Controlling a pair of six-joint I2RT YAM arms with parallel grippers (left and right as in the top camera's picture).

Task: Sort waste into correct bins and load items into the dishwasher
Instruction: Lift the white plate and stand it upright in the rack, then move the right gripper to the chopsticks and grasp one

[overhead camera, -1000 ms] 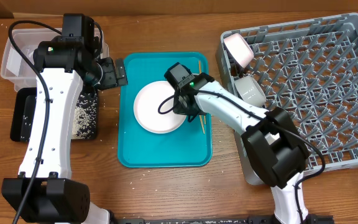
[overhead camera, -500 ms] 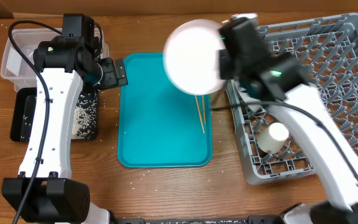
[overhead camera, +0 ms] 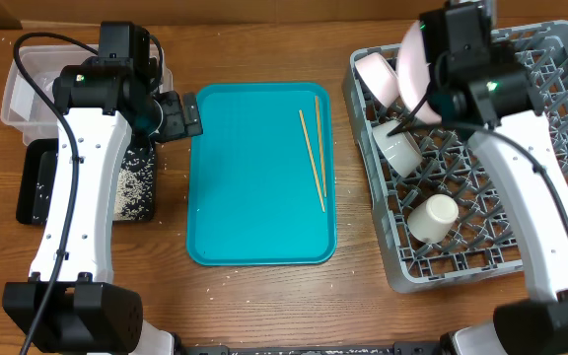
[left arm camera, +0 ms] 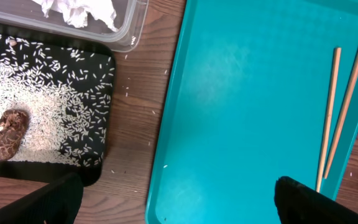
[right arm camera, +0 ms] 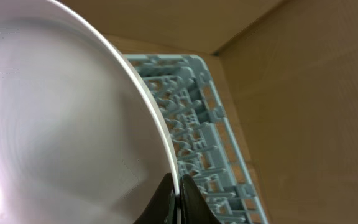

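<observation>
The plate [overhead camera: 410, 57] is held nearly on edge, its rim clenched between the closed fingers of the right gripper [right arm camera: 176, 198]. It is raised over the back left part of the rack [overhead camera: 521, 138], which sits at the counter's right edge. Whether the plate touches the pegs cannot be told. In the rack, one bowl [overhead camera: 374, 75] is seen just beside the plate, a second bowl [overhead camera: 397, 150] nearer the front, and a cup [overhead camera: 432, 218] lying closer to the front edge.

The left gripper [overhead camera: 192, 113] is spread wide and grasps nothing. It is positioned over the left rim of the teal tray [overhead camera: 254, 197], on which only two chopsticks [overhead camera: 315, 163] are left.

Toward the back left corner, a napkin [left arm camera: 79, 9] is contained in the clear tub [overhead camera: 20, 94]. In front of it, along the left edge, rice [left arm camera: 55, 93] and a brown lump [left arm camera: 10, 132] are spread in the black tray [left arm camera: 106, 176].
</observation>
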